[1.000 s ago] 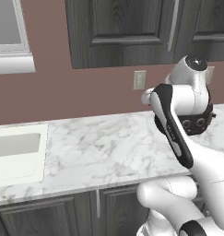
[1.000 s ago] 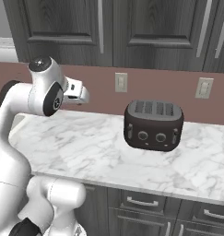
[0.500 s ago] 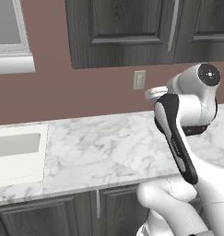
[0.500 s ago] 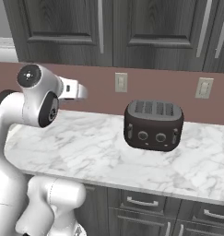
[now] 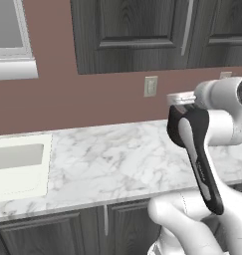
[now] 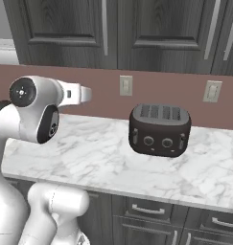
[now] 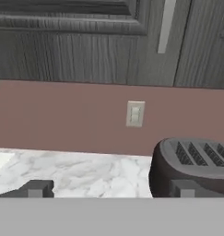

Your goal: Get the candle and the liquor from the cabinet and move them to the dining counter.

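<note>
With arm raised above marble desk point(image 5: 117, 159), hand levelled toward brown wall beneath cabinet point(image 7: 76, 41), doors closed, bar handle point(image 7: 166, 25) overhead. Jaws spread fully wide, holding nothing, touching nothing. Wall outlet point(image 7: 135, 113) ahead; dark toaster point(image 7: 196, 163) at right.

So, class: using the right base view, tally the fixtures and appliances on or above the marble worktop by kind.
Long silver bar handles on the dark grey cabinet doors: 3
Cream wall switch plates: 2
Dark brown slotted toaster: 1
Total: 6
</note>
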{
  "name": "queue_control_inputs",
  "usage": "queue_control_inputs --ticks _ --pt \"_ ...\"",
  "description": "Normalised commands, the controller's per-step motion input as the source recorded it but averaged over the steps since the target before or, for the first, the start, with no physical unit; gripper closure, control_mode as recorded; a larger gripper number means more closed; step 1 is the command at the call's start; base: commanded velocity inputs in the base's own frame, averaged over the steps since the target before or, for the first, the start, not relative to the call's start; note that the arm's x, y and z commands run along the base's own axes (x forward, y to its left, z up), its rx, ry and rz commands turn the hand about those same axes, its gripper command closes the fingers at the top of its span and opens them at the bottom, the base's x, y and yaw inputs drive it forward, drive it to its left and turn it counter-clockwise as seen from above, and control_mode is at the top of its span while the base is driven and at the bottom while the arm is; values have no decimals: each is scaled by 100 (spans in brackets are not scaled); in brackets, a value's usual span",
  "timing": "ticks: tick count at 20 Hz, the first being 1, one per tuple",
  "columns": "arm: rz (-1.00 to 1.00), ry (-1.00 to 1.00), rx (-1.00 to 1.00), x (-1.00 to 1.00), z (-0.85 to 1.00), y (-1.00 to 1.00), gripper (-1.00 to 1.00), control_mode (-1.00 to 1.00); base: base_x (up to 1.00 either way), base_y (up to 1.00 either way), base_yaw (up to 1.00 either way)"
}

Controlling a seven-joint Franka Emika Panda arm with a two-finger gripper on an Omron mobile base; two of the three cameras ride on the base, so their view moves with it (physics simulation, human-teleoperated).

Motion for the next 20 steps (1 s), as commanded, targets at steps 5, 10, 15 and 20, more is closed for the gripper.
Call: queue_control_inputs --ticks 5,10,15,20 --pt "0 -15 0 -40 35 -21 -100 -100 0 0 0" --pt "0 -17 0 -45 33 -19 -100 -100 0 0 0" --pt "0 -19 0 -39 35 -8 -100 -100 0 0 0" --pt "0 -17 0 -35 43 0 -100 -100 0 0 0"
